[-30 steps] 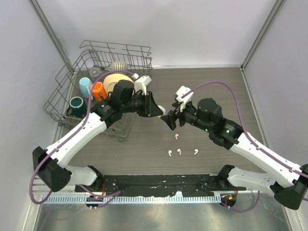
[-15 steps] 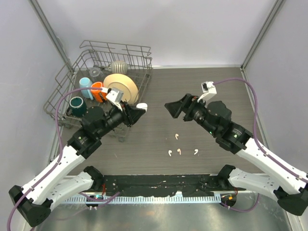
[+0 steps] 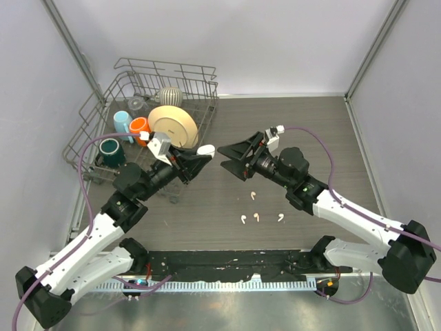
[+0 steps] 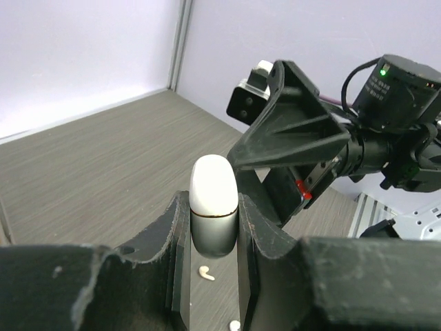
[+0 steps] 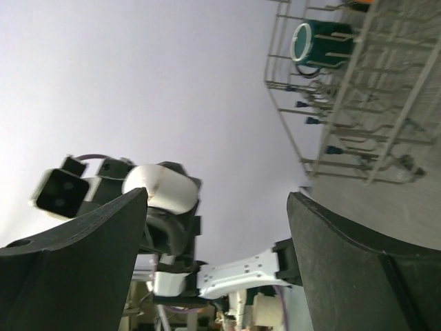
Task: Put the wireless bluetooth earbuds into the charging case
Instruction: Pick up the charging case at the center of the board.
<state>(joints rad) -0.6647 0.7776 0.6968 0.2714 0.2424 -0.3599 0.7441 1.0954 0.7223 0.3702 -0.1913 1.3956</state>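
Top view: left claw (image 3: 197,160) is clamped on the charging case (image 3: 205,149), white end poking out toward the right claw (image 3: 226,158), which stands wide and just beside it, not touching as far as I can tell. The four earbuds (image 3: 253,195) lie loose on the table (image 3: 310,124), below and right of both claws, one nearer the claws and three in a row closer to the bases; the right arm is nearer to them. The dish rack (image 3: 167,66) with cups and a plate sits behind the left arm, out of the path. Left wrist: the charging case (image 4: 214,207) sits upright between the left claw's fingers (image 4: 180,234), long axis along the fingers, with a seam line visible, so the lid looks shut. The right claw (image 4: 258,172) looms right behind it, and two earbuds (image 4: 205,274) show on the table below. Right wrist: the right claw (image 5: 217,200) gapes wide, and the charging case (image 5: 162,187) sits off toward one finger, not centred. The dish rack (image 5: 344,103) and a teal mug (image 5: 313,41) are in the background. My read: the lid needs opening first, and nothing blocks the gap except the tight clearance between the claws.
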